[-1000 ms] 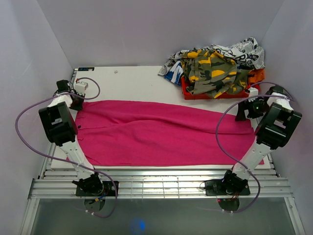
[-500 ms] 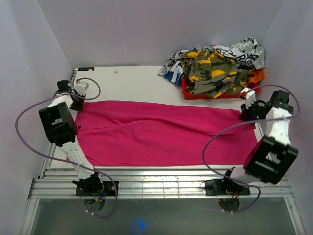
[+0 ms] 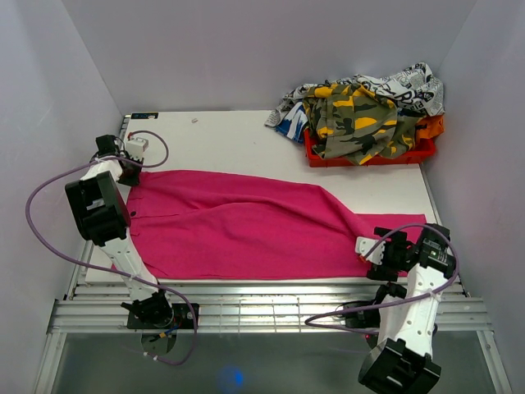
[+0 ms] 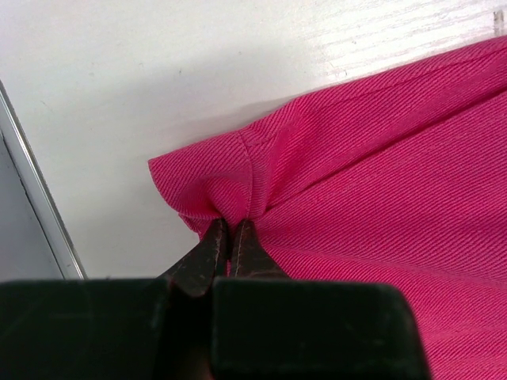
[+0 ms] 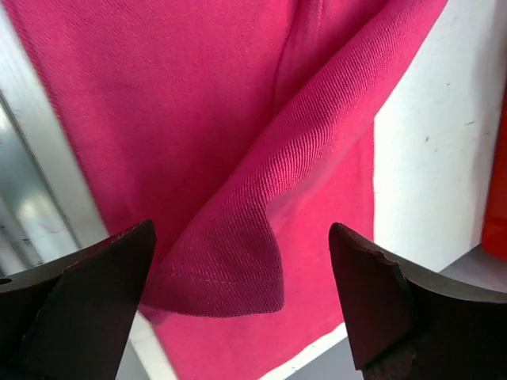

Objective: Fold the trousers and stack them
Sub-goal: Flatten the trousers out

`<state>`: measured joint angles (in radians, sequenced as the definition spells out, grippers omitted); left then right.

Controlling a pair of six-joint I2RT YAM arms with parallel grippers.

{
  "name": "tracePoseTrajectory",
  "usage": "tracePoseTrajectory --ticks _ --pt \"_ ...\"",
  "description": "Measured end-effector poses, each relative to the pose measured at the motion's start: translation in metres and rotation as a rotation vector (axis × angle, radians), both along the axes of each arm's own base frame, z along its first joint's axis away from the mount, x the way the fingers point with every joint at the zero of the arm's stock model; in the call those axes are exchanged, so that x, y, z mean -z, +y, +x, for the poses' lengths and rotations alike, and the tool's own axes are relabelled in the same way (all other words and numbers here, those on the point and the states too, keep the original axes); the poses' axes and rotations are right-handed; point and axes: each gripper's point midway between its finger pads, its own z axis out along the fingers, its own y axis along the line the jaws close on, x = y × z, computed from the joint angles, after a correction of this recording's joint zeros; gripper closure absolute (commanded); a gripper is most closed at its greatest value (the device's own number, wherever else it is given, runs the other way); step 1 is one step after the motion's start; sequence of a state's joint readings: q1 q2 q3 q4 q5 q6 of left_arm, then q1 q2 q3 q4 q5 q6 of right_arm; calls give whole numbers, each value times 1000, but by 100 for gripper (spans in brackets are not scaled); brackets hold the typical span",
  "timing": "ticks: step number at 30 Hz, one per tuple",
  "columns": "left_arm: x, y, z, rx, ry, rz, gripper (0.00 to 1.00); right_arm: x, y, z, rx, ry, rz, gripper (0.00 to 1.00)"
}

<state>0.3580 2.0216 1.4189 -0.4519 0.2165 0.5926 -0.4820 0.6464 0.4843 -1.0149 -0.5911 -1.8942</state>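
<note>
The hot-pink trousers [image 3: 246, 226] lie spread lengthwise across the white table [image 3: 221, 139]. My left gripper [image 3: 129, 174] is at the far left and is shut on the trousers' far-left corner, which bunches at its tips in the left wrist view [image 4: 230, 229]. My right gripper [image 3: 367, 250] is open at the near right, above the trousers' right end. In the right wrist view a folded-over hem [image 5: 230, 269] lies between its spread fingers [image 5: 103, 277], and the gripper [image 5: 238, 293] holds nothing.
A red bin [image 3: 369, 158] heaped with camouflage and printed clothes [image 3: 353, 115] stands at the back right. Walls close in on the left, back and right. A metal rail [image 3: 262, 308] runs along the near edge, and it shows in the right wrist view [image 5: 32, 182].
My right arm has swung from the far right corner to the near right edge. The trousers' far right end has been drawn nearer. My left gripper has not moved.
</note>
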Motion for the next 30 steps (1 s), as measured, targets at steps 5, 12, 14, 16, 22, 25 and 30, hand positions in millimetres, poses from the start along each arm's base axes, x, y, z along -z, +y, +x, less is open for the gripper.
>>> tracePoseTrajectory --ticks 5,12,14,16,22,25,30 --pt "0 0 0 -6 0 -4 100 -15 4 -5 -10 57 30 10" --pt "0 -1 0 -9 0 -7 100 -79 -16 44 202 259 251 10" --pt "0 -1 0 -11 0 -8 100 -83 -22 61 275 322 328 6" --pt "0 -1 0 -11 0 -8 100 -74 -21 66 352 424 409 1" --pt "0 -1 0 -11 -1 -9 100 -36 -5 40 504 700 540 15" --pt "0 -1 0 -14 -1 -11 100 -21 2 23 581 793 566 16" --pt "0 -1 0 -16 -2 -15 100 -6 -8 24 709 815 549 17"
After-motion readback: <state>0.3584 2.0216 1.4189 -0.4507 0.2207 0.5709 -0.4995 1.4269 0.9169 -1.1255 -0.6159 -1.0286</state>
